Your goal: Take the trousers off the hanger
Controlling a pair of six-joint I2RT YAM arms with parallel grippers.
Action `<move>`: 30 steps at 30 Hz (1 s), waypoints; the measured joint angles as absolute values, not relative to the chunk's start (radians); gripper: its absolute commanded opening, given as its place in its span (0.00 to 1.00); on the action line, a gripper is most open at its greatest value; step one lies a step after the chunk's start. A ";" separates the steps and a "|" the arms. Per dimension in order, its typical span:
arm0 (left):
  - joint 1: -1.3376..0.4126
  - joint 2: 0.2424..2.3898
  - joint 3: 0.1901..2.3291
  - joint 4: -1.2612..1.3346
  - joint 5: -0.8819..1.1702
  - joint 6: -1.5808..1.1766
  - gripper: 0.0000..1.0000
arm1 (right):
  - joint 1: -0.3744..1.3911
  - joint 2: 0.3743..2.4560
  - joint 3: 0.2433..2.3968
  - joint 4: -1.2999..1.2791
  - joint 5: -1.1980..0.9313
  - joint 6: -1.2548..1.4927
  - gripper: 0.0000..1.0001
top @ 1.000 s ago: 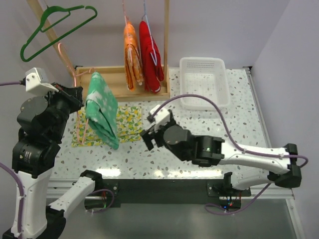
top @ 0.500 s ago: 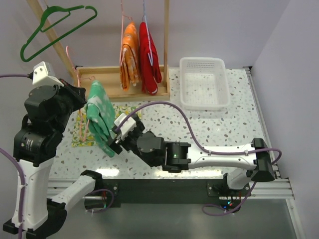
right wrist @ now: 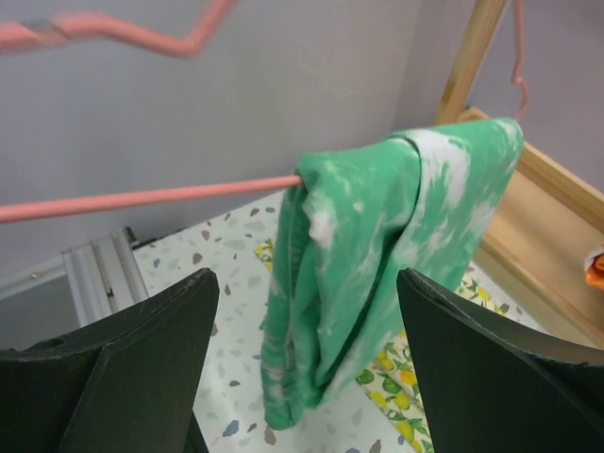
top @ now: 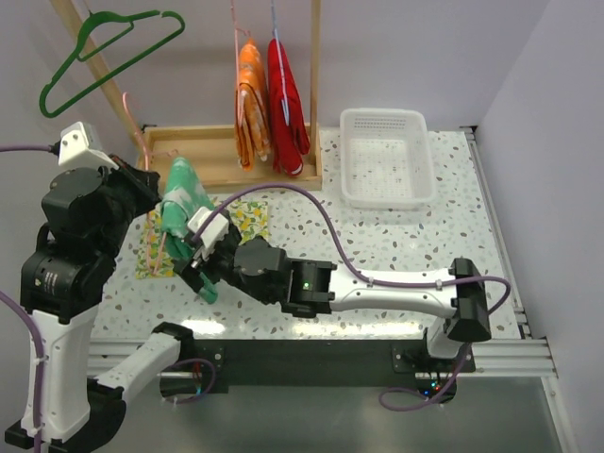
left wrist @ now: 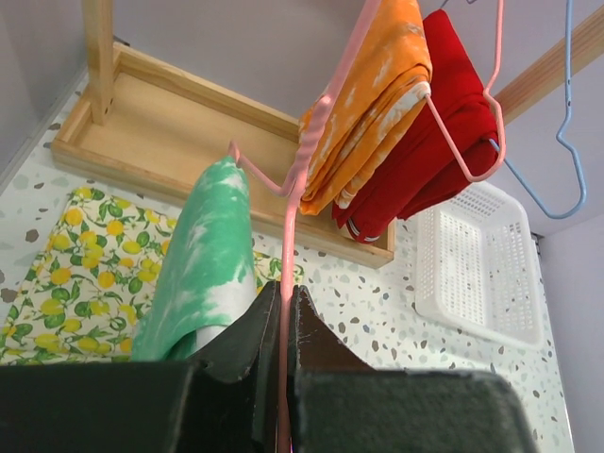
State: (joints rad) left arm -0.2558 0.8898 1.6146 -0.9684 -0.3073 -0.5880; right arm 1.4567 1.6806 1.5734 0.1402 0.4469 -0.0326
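Green trousers (top: 179, 200) partly behind right claw (top: 191, 272)

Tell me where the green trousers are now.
Top view, left side: the green trousers hang over the pink hanger held by the left end effector, above the yellow cloth.

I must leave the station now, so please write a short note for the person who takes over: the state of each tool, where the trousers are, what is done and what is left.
Left tool: shut on the pink hanger, holding it up over the table.
Right tool: open, facing the green trousers; cloth not yet gripped.
Green trousers: folded over the bar of the pink hanger.
Orange trousers and red trousers: hanging on the wooden rack at the back.
Done: no trousers are off a hanger yet.
Left: probably close the right tool on the green trousers and pull them off, then do the other two.
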 measured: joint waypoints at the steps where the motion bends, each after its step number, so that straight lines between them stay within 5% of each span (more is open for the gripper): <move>1: -0.256 0.890 1.617 -0.970 -0.307 -0.586 0.00 | 1.448 1.698 1.574 0.139 0.444 -0.024 0.80; 30: -0.256 0.870 1.741 -1.075 -0.328 -0.560 0.00 | 1.368 1.847 1.707 0.115 0.453 -0.012 0.79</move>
State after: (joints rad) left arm -0.2558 0.8703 1.7412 -1.0748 -0.3279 -0.5598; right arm 1.3678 1.8465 1.7073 0.1150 0.4530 -0.0120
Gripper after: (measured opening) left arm 0.050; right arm 0.793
